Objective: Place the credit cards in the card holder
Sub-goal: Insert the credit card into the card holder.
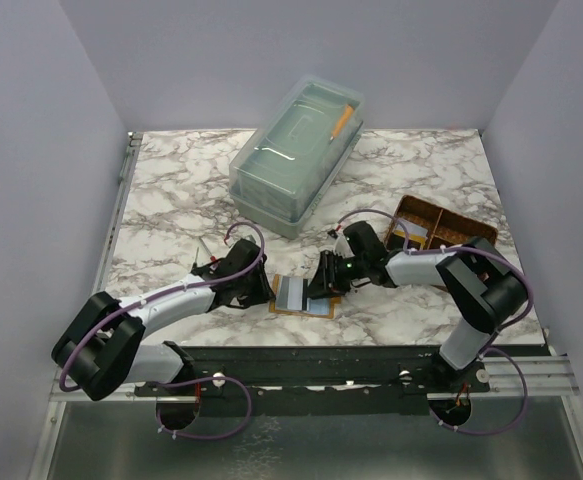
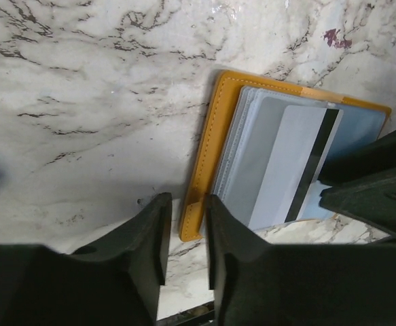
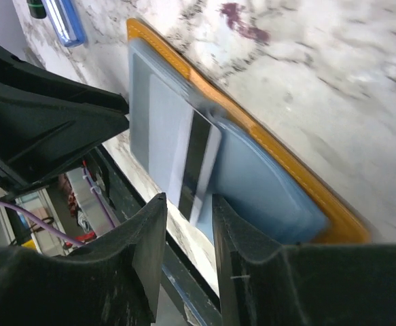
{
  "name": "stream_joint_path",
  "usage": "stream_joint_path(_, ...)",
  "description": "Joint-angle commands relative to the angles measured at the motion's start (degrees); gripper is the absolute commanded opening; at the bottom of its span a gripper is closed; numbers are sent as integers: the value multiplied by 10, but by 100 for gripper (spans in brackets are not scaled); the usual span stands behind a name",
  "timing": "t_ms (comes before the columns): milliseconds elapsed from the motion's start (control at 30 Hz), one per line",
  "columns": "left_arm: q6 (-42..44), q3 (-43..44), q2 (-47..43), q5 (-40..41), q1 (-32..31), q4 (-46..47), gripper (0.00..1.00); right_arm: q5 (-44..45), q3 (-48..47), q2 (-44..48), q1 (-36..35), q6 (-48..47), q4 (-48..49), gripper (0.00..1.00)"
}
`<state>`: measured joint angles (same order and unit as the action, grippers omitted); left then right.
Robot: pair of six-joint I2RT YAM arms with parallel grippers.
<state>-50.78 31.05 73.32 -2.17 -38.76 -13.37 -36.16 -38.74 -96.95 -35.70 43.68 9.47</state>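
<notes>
Card holder (image 2: 219, 136): laid open on tabletop (image 1: 171, 200) nr front edge, btwn both pincers.
Grey striped card (image 2: 289, 163): seen on inner panel, prob. part-tucked; rest judged outstanding.
Left pincer (image 2: 187, 204): apart, at holder's corner.
Right pincer (image 3: 187, 204): apart, nothing clamped.

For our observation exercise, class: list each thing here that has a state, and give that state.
Wallet, open, lying flat.
Card, lying on the open wallet's inside.
Plastic box, lid on.
Woven tray, holding a few items.
Left gripper, jaws slightly apart.
Right gripper, jaws slightly apart.
</notes>
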Motion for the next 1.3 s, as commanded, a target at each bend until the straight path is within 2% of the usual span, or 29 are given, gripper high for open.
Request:
stream_joint_path(0,-9,-14,15,-14,-4,12,26,-12,-30,-42,-31,3,22,36)
stream_joint_path(100,-12,-13,28,-24,-7,25,20,-16,-65,-56,-50,9,30,32)
stream_joint_path(267,-19,-3,32,-27,-23,35,19,-20,-84,-67,-54,24,38,24)
stream_joint_path(367,-18,-4,18,-16,-23,29,18,-3,-68,-53,-54,14,21,26)
stream_joint_path(467,-12,-7,-3,3,-21,8,20,25,-64,-22,-54,-18,-37,34)
stream_joint_path(533,-3,0,-18,16,-19,-19,23,40,-62,12,-54,-39,-82,39)
stream_joint_path(633,12,8,-53,33,-15,-53,30,84,-67,79,-54,-71,-162,53)
stream_joint_path(700,14,10,-83,43,-14,-68,39,126,-85,125,-52,-97,-220,62)
stream_joint_path(833,14,12,-141,53,-11,-92,61,250,-171,168,-29,-159,-371,74)
stream_joint_path(933,49,25,-173,43,-11,-97,71,311,-210,189,48,-176,-432,79)
stream_joint_path(1067,100,95,-165,80,-10,-144,80,348,-215,212,189,-211,-429,85)
stream_joint_path(1200,157,201,-113,115,-10,-187,81,367,-205,210,226,-357,-372,89)
stream_joint_path(1267,170,271,-75,139,-10,-228,81,328,-210,194,230,-467,-365,89)
